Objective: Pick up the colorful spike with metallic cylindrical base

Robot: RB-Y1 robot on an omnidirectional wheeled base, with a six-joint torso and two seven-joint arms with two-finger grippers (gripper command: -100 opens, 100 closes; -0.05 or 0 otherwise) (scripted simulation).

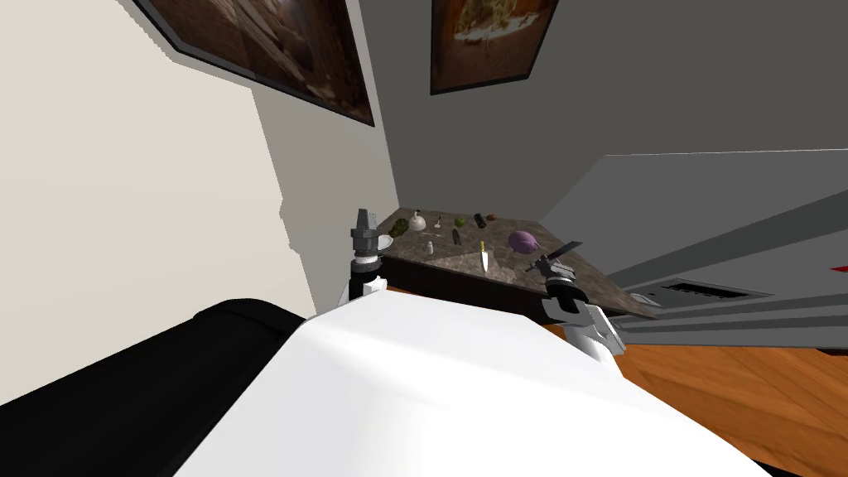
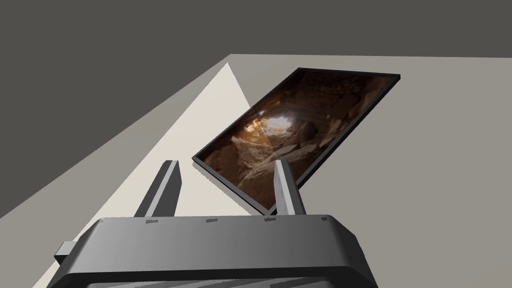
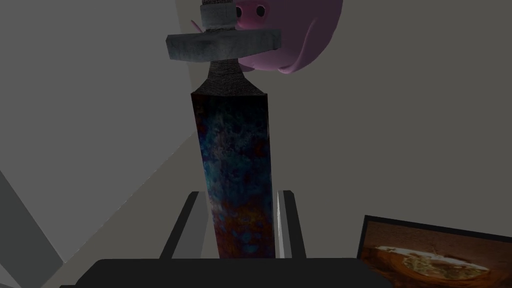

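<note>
Two pincers rise above the chest in the head view. Left of centre, the left pincer [image 1: 362, 217] points upward at the left end of the surface [image 1: 513, 273], its fingers [image 2: 167, 187] standing apart with nothing between them. Just right of it a white bowl [image 1: 385, 241] sits at the surface's left edge. Farther back lie a green clump [image 1: 399, 225], a white jug [image 1: 417, 221] and a green ball [image 1: 460, 221]. Nearer sit a small grey shaker [image 1: 429, 247] and a knife [image 1: 484, 258] with a pale blade. A dark cylinder [image 1: 479, 219] lies toward the back. Right of the knife rests a purple lump [image 1: 523, 241].

Right of centre, the right pincer [image 1: 548, 263] is clamped on the spike [image 1: 567, 247], which slants up and to the right from it, just right of the lump. Whether the spike touches the surface I cannot tell.

In the right wrist view the two fingers [image 3: 186, 225] press the sides of the spike's mottled blue and orange shaft. Its far end narrows into a grey neck, then a flat grey flange and a grey cylindrical base. Beyond that base shows the lump, pink here, with two dark dots.
</note>
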